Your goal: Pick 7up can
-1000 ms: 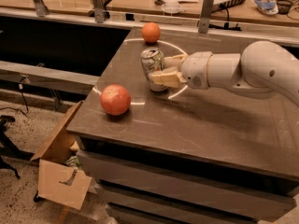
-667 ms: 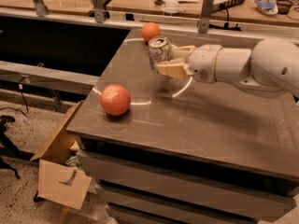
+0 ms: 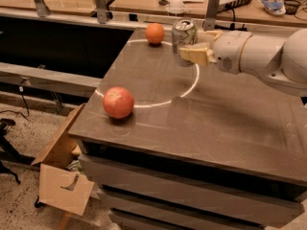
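The 7up can [image 3: 183, 35] is a silver can with a silver top, held upright in the air above the back of the dark table [image 3: 230, 123]. My gripper [image 3: 194, 46] reaches in from the right on a white arm and is shut on the can, its cream fingers [image 3: 197, 52] clasping the can's right side. The can hangs clear of the table top, right of the small orange fruit [image 3: 154, 33].
A larger orange-red fruit [image 3: 118, 102] sits near the table's front left. A white ring marking [image 3: 192, 85] lies on the table. A wooden counter [image 3: 144, 1] with papers and cables runs behind. An open cardboard box [image 3: 62, 171] stands on the floor at left.
My gripper has lifted the can off the table and carried it up, away from the table top. The two fruits have not moved.
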`<state>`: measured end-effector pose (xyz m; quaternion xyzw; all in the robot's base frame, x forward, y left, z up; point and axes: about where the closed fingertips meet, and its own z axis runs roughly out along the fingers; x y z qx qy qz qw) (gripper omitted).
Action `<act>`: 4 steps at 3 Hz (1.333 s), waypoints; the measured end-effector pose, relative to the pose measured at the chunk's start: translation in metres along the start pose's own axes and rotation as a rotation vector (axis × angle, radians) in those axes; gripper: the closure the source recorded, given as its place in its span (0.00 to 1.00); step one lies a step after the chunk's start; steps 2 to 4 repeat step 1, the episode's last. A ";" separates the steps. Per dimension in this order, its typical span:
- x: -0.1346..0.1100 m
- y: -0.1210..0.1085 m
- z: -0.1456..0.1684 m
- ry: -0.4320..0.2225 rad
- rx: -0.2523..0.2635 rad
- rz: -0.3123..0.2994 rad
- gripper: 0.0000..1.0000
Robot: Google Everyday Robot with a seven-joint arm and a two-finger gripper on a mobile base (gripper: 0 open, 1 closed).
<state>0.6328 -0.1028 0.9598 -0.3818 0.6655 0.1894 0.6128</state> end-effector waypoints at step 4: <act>0.001 -0.001 0.000 0.001 0.001 0.001 1.00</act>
